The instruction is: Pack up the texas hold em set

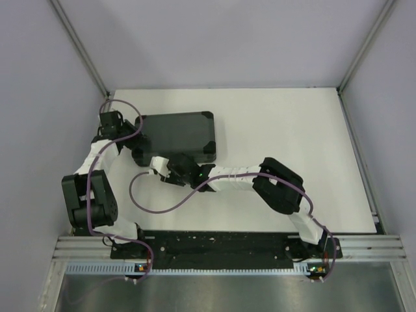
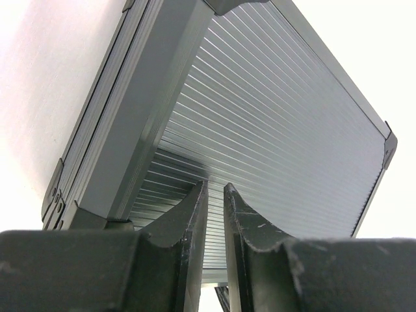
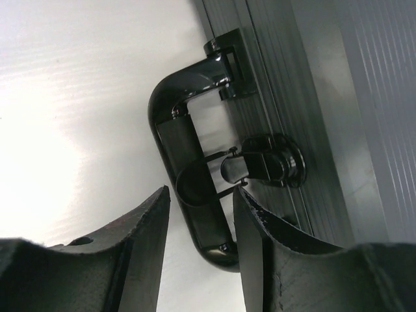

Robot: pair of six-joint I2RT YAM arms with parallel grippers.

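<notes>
The black briefcase [image 1: 179,133] lies shut and flat at the back left of the white table. Its chips, card decks and discs are hidden. My left gripper [image 1: 136,133] is at the case's left end, and in the left wrist view [image 2: 216,187] its fingers are nearly together with nothing between them, over the ribbed lid [image 2: 279,110]. My right gripper [image 1: 170,168] is at the case's front side. In the right wrist view [image 3: 201,190] it is open, its fingers either side of the black handle [image 3: 188,149], beside a round latch [image 3: 266,162].
The white table [image 1: 292,130] runs to grey walls at the back and both sides. The right arm's elbow [image 1: 279,185] lies across the middle front. A purple cable [image 1: 156,205] loops over the table near the arm bases.
</notes>
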